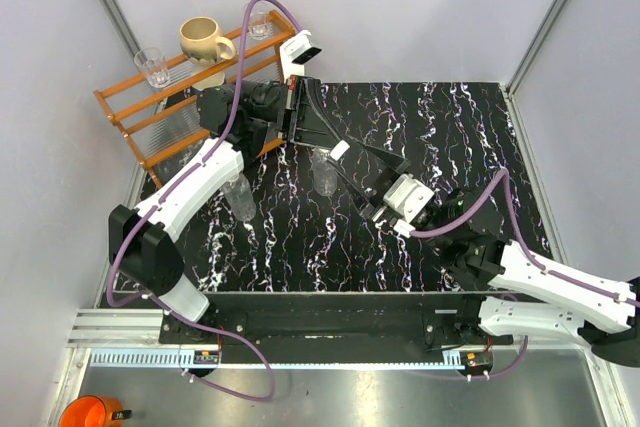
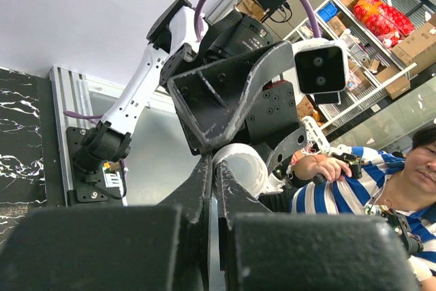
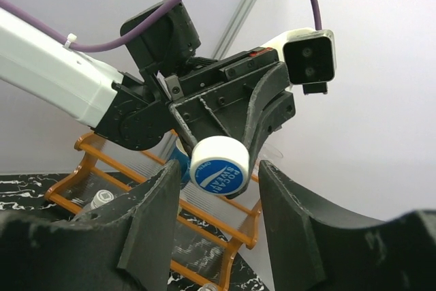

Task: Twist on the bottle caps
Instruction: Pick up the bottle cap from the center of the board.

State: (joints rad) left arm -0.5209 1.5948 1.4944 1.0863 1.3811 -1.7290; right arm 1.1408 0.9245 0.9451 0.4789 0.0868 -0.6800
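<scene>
A white bottle cap [image 3: 218, 168] with a blue printed top hangs in the air, its rim pinched by my shut left gripper [image 2: 212, 161]. In the top view the cap [image 1: 340, 150] sits at the tip of the left gripper [image 1: 333, 145], above the back middle of the table. My right gripper [image 3: 218, 174] faces it with one finger on each side of the cap, open, with a gap to the cap on both sides. A clear bottle [image 1: 325, 175] stands just below the cap. A second clear bottle [image 1: 240, 199] is partly hidden by the left arm.
An orange rack [image 1: 150, 112] at the back left holds a cream mug [image 1: 205, 42] and two drinking glasses [image 1: 152, 67]. The black marbled table [image 1: 450, 117] ends at grey walls. An orange cup [image 1: 90, 412] lies off the table, front left.
</scene>
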